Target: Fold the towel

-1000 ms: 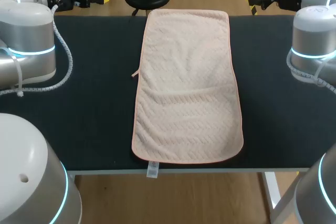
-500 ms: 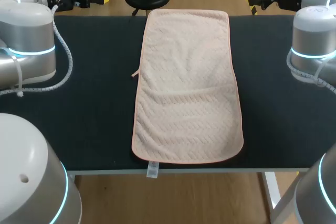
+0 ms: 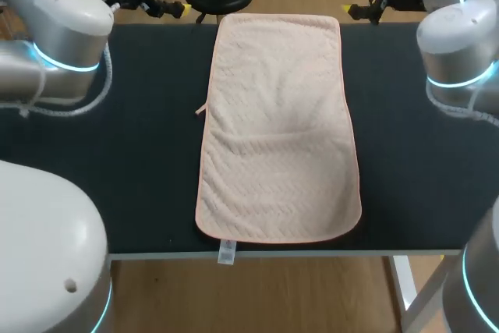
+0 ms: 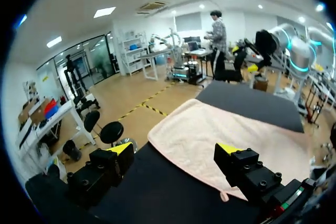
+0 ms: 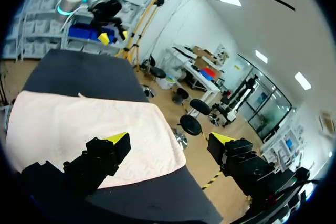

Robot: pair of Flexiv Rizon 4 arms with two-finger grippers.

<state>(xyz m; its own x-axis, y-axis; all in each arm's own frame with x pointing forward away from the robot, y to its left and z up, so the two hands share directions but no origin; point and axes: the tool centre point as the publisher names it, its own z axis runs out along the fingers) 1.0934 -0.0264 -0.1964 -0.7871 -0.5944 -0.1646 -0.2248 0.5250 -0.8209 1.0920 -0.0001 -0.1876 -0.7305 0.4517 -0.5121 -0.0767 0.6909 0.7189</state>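
Towel flat on the table, both grippers empty near its far corners.

Head view: the towel lies lengthwise on the table. It looks light and limp, so it is best pinched at the corners. The left gripper and right gripper hang near the far corners.
Left wrist view: fingers spread, towel ahead.
Right wrist view: fingers spread, towel ahead.
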